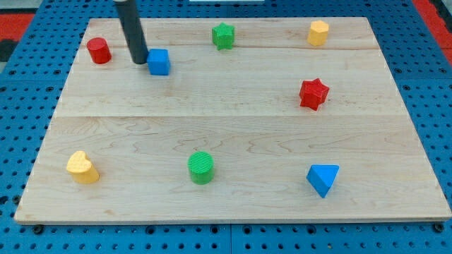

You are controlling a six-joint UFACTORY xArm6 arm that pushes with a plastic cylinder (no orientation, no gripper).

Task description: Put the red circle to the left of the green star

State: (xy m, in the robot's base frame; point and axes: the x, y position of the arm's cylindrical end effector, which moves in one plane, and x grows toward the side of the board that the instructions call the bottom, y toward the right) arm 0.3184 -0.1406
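The red circle [99, 51] stands near the board's top left corner. The green star [223, 35] sits at the top middle, well to the right of it. My tip [139, 61] rests on the board between the red circle and the blue cube [159, 61]. It is just left of the cube, close to or touching it, and a short gap right of the red circle. The rod rises from the tip to the view's top edge.
A yellow hexagon [318, 32] is at the top right. A red star [313, 94] is at the right middle. A yellow heart [82, 168], a green circle [201, 168] and a blue triangle [323, 178] lie along the bottom. The wooden board [233, 127] lies on a blue pegboard.
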